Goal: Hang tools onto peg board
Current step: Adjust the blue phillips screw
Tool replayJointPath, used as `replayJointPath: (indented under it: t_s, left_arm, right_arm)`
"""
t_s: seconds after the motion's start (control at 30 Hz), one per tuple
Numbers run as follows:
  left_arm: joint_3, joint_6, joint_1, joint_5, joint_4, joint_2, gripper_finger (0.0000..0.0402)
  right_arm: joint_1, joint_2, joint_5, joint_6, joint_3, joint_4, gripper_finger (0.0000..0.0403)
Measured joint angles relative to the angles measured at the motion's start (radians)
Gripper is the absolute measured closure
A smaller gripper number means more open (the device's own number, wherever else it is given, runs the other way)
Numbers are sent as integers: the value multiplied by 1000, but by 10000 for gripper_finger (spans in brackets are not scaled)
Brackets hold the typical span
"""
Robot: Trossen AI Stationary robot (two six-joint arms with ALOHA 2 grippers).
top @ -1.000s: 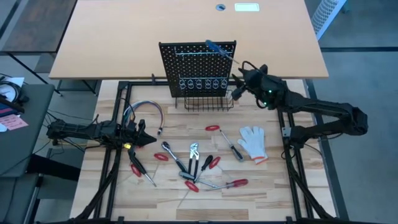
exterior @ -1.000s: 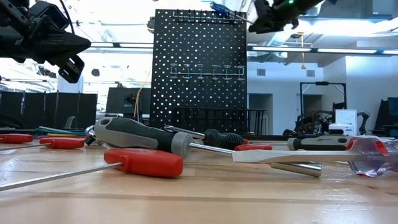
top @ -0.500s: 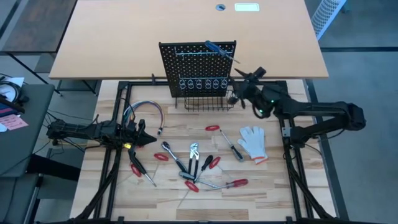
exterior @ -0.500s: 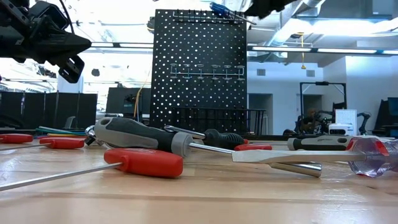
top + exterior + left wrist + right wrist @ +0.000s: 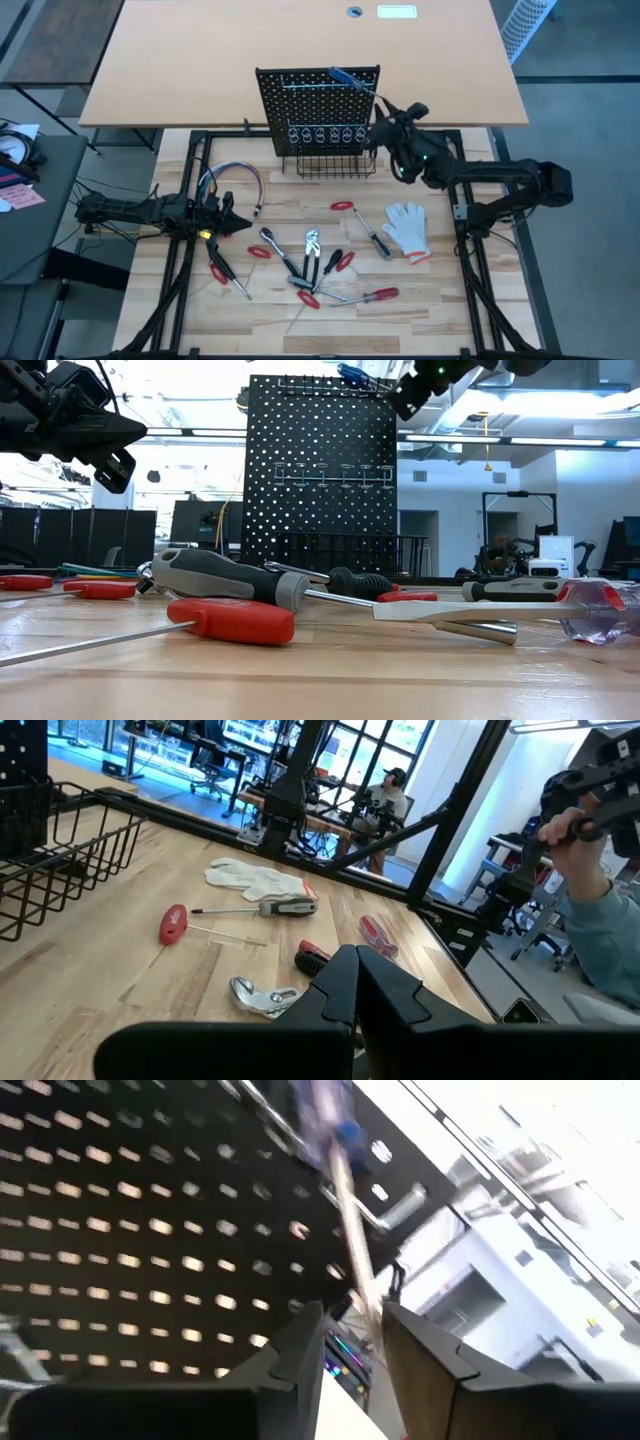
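High view: the right pincer [image 5: 383, 122] has moved leftward, now beside the black perforated peg board [image 5: 318, 100], where a blue-handled screwdriver [image 5: 345, 77] hangs. Right wrist view: its fingers [image 5: 300, 1342] stand apart around the shaft, apparently not gripping. Left wrist view: the left pincer [image 5: 352, 982] is closed above the desk [image 5: 120, 970].

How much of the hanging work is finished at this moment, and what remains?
Done: one blue-handled screwdriver rests at the top of the peg board. In hand: nothing; the right tool is open beside the board's edge, near the screwdriver's shaft. The left tool waits shut by the cable bundle. Left: the other tools lie on the table; the ring holders look empty.
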Motion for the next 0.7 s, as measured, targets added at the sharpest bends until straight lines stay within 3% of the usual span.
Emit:
replayJointPath:
  t_s: [0.23,0.47,0.7]
  left_arm:
    - [0,0,0,0,0,0,402]
    - [0,0,0,0,0,0,401]
    - [0,0,0,-1,0,0,402]
  right_arm:
    - [-5,-1,-2,5,0,2,312]
    - [5,-2,-4,61,0,-10,378]
    - [-18,-2,-28,236,1,-110,397]
